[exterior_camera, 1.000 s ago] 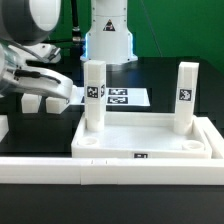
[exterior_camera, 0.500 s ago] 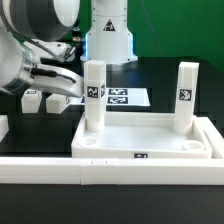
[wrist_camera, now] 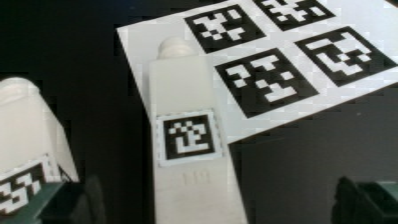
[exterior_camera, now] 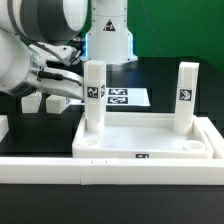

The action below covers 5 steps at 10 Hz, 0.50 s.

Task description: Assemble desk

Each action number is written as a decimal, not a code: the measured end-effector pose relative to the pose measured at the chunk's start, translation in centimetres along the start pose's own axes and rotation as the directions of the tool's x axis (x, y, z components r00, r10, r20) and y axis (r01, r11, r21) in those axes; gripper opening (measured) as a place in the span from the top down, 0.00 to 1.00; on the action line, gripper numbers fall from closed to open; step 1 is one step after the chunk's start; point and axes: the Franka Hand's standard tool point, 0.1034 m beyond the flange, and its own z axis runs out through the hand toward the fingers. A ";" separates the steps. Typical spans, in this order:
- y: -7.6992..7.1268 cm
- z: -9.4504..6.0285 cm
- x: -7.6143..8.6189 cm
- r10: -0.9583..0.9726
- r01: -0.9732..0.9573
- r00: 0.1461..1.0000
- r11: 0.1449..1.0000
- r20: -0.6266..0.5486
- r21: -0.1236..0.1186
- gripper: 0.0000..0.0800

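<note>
The white desk tabletop (exterior_camera: 140,140) lies rim up in the exterior view, with two tagged legs standing in its far corner sockets: one on the exterior view's left (exterior_camera: 93,95) and one on the right (exterior_camera: 186,95). My gripper (exterior_camera: 62,92) hovers low to the left of the tabletop. It is open. In the wrist view a loose tagged leg (wrist_camera: 187,130) lies between the open fingers (wrist_camera: 370,200) of my gripper (wrist_camera: 210,205), its pegged end at the marker board's edge. Another loose leg (wrist_camera: 22,140) lies beside it and also shows in the exterior view (exterior_camera: 30,102).
The marker board (exterior_camera: 125,97) (wrist_camera: 267,50) lies flat behind the tabletop. Long low white border rails (exterior_camera: 60,170) run along the front and the exterior view's right. The robot base (exterior_camera: 108,35) stands at the back.
My arm has moved toward the exterior view's right, bringing the gripper over the loose legs beside the marker board. The tabletop and standing legs have shifted slightly the same way.
</note>
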 end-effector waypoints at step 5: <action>0.1 1.5 0.8 -0.002 0.002 1.000 1.000 -0.011 -0.009 0.19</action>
